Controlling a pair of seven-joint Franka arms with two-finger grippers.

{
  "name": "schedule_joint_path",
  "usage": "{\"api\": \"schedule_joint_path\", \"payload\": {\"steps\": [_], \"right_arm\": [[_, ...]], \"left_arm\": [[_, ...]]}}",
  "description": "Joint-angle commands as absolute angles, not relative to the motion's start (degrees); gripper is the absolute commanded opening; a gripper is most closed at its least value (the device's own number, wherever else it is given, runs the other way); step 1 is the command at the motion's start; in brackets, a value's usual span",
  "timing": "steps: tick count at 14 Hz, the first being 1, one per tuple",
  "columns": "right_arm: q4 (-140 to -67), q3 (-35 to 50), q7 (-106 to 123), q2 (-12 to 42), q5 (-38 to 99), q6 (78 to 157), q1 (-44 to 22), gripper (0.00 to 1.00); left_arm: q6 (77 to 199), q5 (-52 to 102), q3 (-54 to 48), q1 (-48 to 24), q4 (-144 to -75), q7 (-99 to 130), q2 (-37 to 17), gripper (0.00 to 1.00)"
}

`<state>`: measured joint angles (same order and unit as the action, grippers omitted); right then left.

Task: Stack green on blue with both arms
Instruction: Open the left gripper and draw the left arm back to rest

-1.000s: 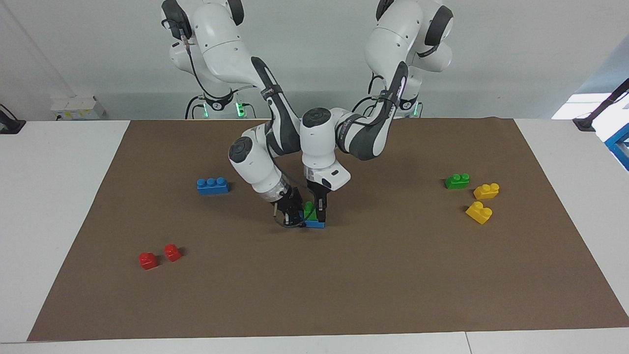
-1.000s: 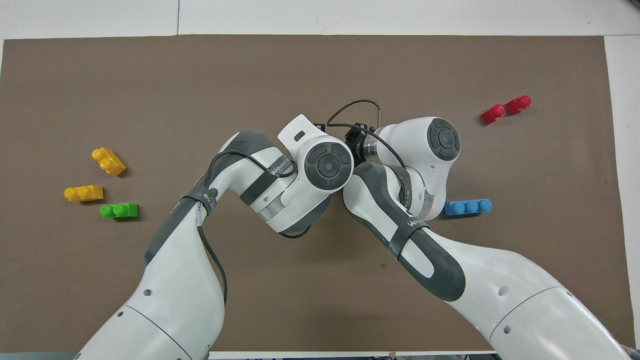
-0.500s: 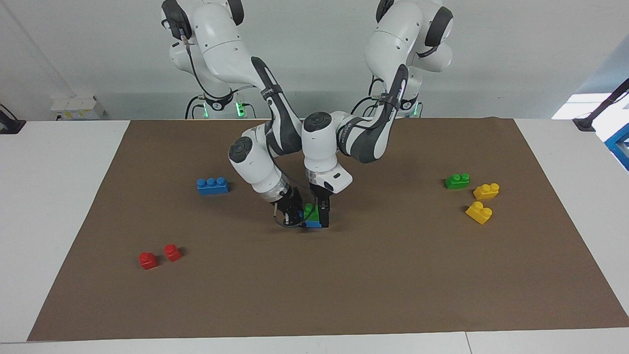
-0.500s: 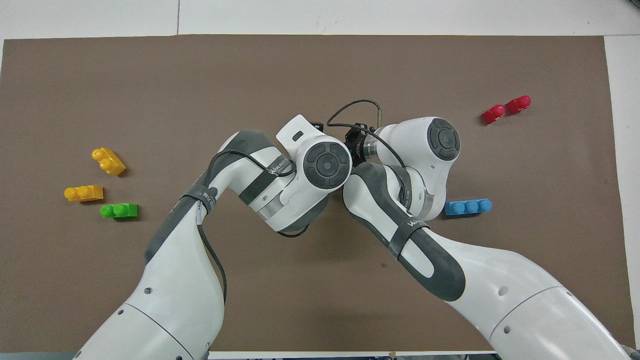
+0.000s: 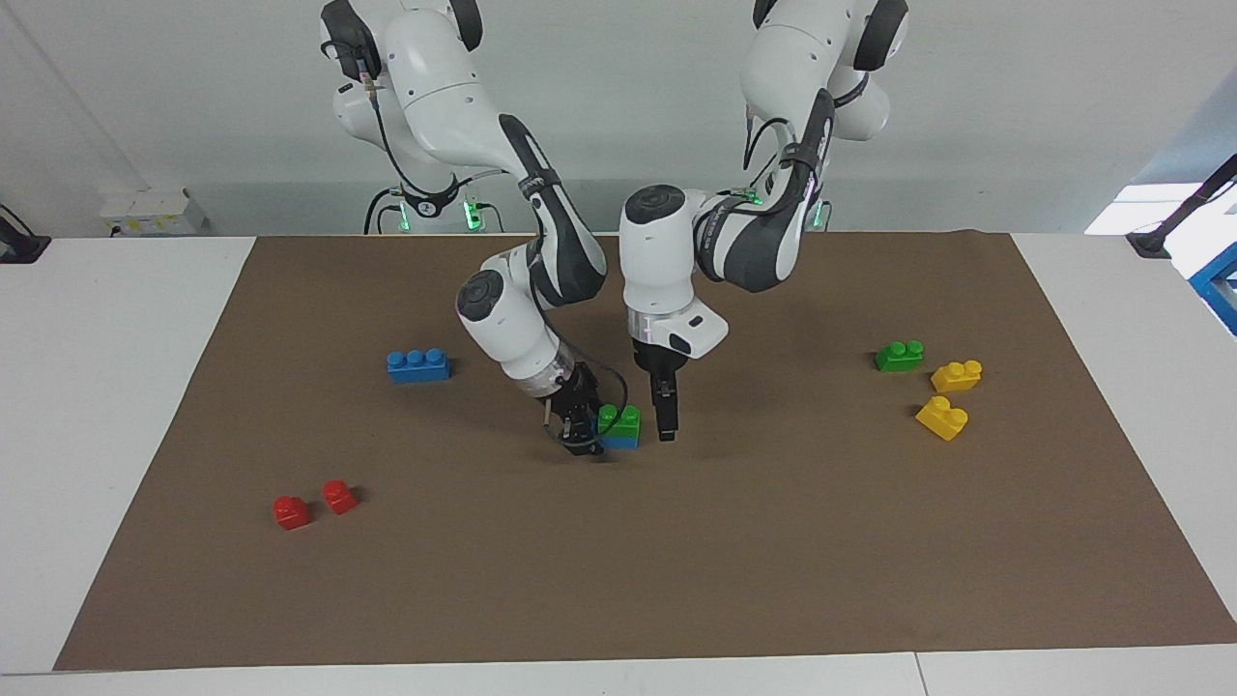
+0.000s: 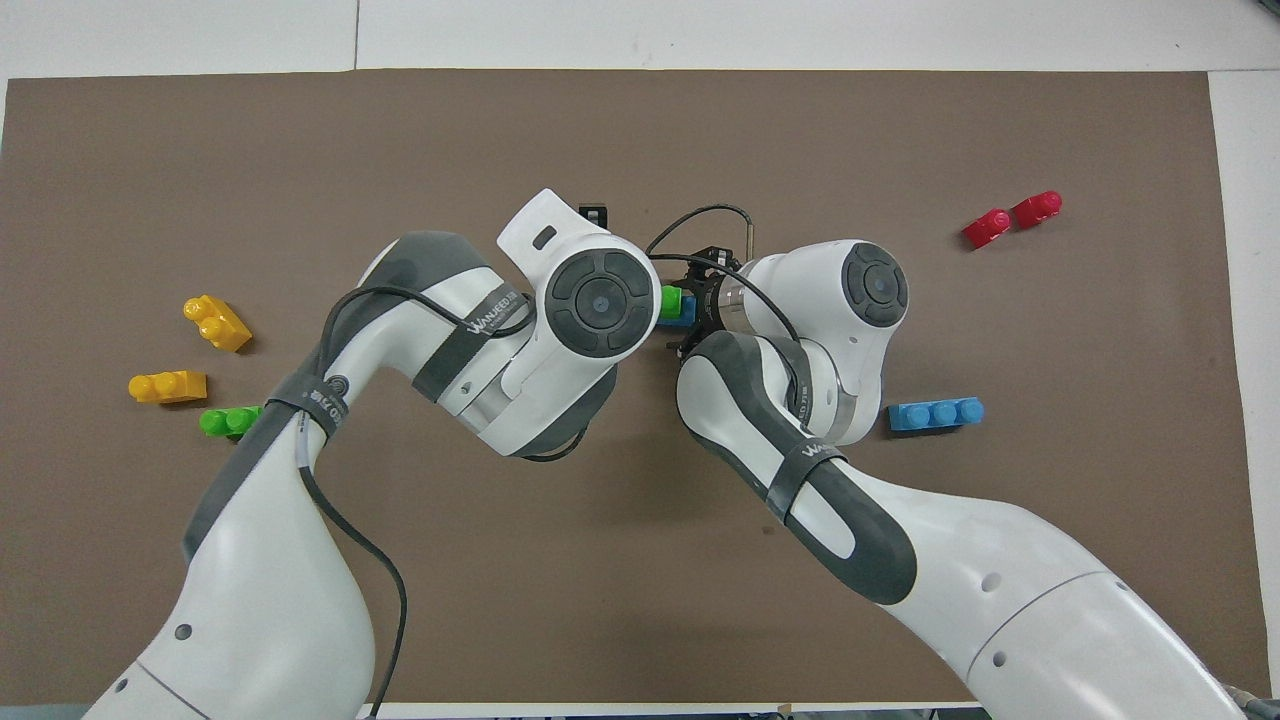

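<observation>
A: The right tool [image 5: 578, 434] is low at the end of the blue brick [image 5: 618, 440]; whether it grips is unclear.

B: And the left tool [image 5: 666, 418]?

A: Just beside the stack, empty, fingers wide open. The green brick [image 5: 618, 420] sits on the blue, mid-mat.

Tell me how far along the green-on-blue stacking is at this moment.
Done: a green brick sits on a blue brick mid-mat. In hand: the right pincer is low against the blue brick's end; whether it grips is unclear. The left pincer hangs beside the stack, apart from it. Left: both arms clearing away.
</observation>
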<state>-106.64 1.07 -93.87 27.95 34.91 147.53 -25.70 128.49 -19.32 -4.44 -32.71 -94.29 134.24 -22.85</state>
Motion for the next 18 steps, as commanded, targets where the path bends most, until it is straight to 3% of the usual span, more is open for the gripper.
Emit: {"api": "schedule_joint_path", "payload": {"steps": [1,5,10,18], "right_arm": [[-107.1,1.1,-94.0,28.0,36.2,149.2,-26.0,0.85],[-107.1,1.1,-93.7,28.0,36.2,148.5,-25.2,0.92],[-108.4,1.1,-93.1,27.4,36.2,146.0,-22.2,0.93],[-112.1,1.1,-85.0,26.4,36.2,144.9,-17.2,0.94]], "left_arm": [[125.9,-17.7,-4.9,-30.0,-96.8,130.5,-17.7,1.00],[121.7,-11.8,-4.8,-24.8,-96.8,115.5,-13.8,1.00],[115.8,-7.1,-4.8,-15.5,-96.6,91.3,-9.8,1.00],[101.6,-0.3,-4.6,1.6,-96.1,34.2,-1.5,1.00]]}}
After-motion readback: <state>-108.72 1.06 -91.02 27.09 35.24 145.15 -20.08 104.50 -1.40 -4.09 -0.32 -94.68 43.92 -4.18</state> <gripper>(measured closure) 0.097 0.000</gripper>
